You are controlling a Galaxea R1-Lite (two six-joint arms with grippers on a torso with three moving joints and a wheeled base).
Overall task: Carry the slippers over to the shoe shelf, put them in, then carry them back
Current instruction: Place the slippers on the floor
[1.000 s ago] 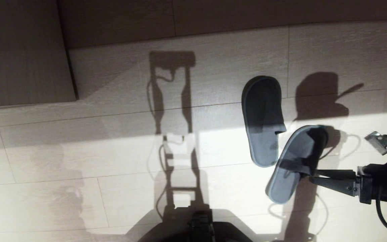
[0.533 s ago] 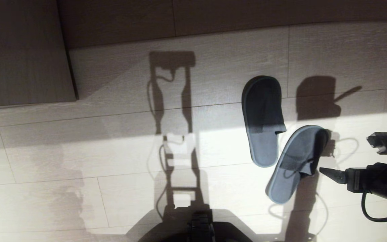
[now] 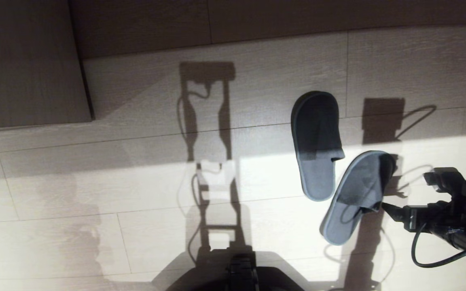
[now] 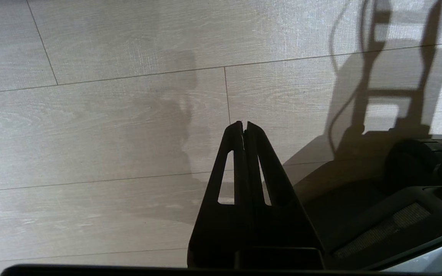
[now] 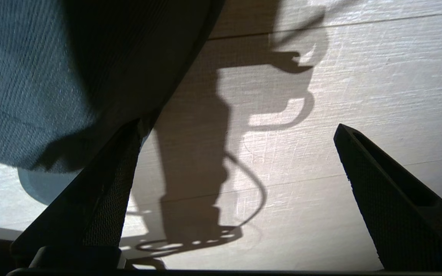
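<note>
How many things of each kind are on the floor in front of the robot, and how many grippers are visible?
Grey-blue slippers: 2, the far one and the near one
Grippers: 2, the left gripper and the right gripper
Total: 4
</note>
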